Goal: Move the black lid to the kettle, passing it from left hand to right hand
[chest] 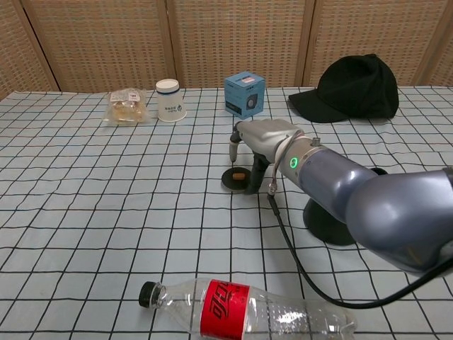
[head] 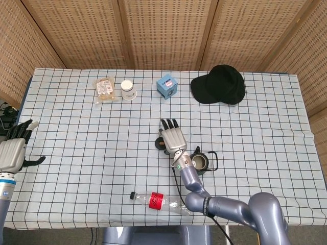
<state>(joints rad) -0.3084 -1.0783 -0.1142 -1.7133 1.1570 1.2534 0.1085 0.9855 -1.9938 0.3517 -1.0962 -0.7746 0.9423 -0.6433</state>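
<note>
The black lid (head: 159, 145) with a brown knob lies flat on the checked cloth, mid-table. My right hand (head: 172, 137) hovers over its right side and hides part of it. In the chest view that right hand (chest: 258, 138) points its thumb down beside the lid (chest: 236, 179), index finger above it, fingers apart and holding nothing. The small black kettle (head: 199, 163) stands lidless just right of the hand; in the chest view my forearm hides most of the kettle (chest: 322, 228). My left hand (head: 13, 152) is open at the table's far left edge.
A plastic cola bottle (head: 161, 201) lies near the front edge. Along the back stand a snack packet (head: 104, 89), a white cup (head: 128, 90), a blue box (head: 166, 86) and a black cap (head: 219, 84). Wicker screens close off the rear.
</note>
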